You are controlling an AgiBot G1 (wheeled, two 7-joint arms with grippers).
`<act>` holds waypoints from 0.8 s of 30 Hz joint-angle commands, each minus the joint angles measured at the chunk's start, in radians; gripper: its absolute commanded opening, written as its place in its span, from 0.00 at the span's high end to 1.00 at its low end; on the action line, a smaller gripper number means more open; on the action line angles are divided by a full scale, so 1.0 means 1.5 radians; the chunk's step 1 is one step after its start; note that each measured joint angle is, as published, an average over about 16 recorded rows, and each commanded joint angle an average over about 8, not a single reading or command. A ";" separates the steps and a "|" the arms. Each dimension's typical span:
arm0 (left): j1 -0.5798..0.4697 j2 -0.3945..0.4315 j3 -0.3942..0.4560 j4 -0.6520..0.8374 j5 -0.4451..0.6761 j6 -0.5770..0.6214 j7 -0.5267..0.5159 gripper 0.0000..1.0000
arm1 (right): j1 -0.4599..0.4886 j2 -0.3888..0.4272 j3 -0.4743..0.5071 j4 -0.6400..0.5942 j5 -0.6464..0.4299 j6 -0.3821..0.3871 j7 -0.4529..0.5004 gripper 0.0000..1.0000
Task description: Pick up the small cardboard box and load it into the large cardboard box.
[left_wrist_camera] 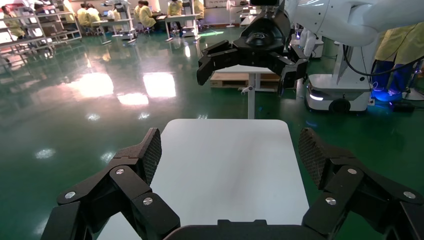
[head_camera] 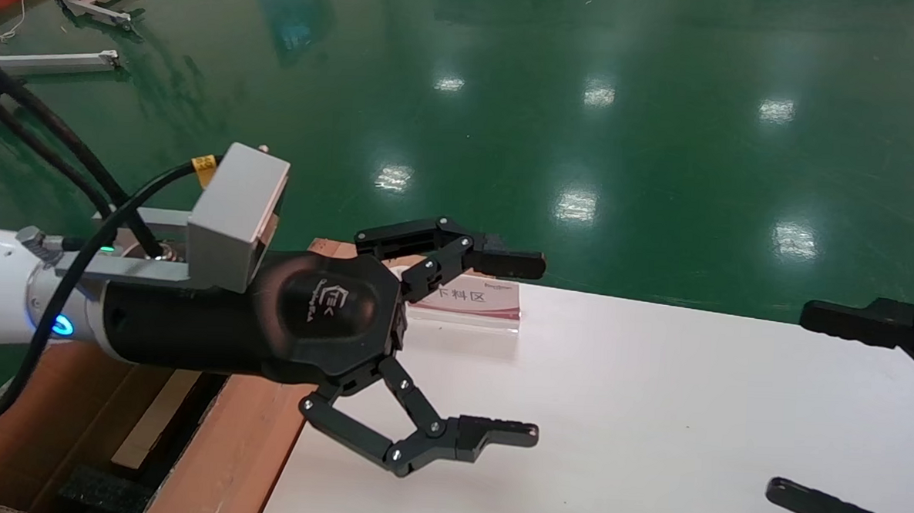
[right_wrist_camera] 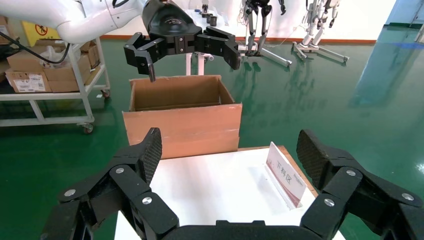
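The small cardboard box is in none of the views. The large cardboard box [head_camera: 240,447] stands open at the table's left end, with black foam [head_camera: 99,495] at its bottom; it also shows in the right wrist view [right_wrist_camera: 182,125]. My left gripper [head_camera: 538,350] is open and empty, held above the white table [head_camera: 650,419] just right of the large box. Its pads [left_wrist_camera: 152,150] frame only bare tabletop. My right gripper [head_camera: 790,402] is open and empty at the table's right end, and its own view [right_wrist_camera: 227,150] looks across the table at the large box.
A clear acrylic sign with Chinese text [head_camera: 471,297] stands at the table's far edge near the large box; it also shows in the right wrist view [right_wrist_camera: 285,175]. Green floor surrounds the table. A trolley with cartons [right_wrist_camera: 45,75] stands beyond the large box.
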State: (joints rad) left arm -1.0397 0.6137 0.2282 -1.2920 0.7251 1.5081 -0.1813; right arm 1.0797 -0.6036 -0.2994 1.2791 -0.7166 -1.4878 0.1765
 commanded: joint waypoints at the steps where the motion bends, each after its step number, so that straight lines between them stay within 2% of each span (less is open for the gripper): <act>1: -0.004 0.000 0.006 0.001 0.000 -0.001 -0.001 0.00 | 0.000 0.000 0.000 0.000 0.000 0.000 0.000 0.00; 24: -0.021 -0.001 0.031 0.005 0.003 -0.008 -0.004 0.00 | 0.000 0.000 0.000 0.000 0.000 0.000 0.000 0.00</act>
State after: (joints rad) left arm -1.0707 0.6117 0.2743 -1.2849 0.7295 1.4969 -0.1868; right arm 1.0798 -0.6036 -0.2993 1.2791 -0.7166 -1.4880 0.1765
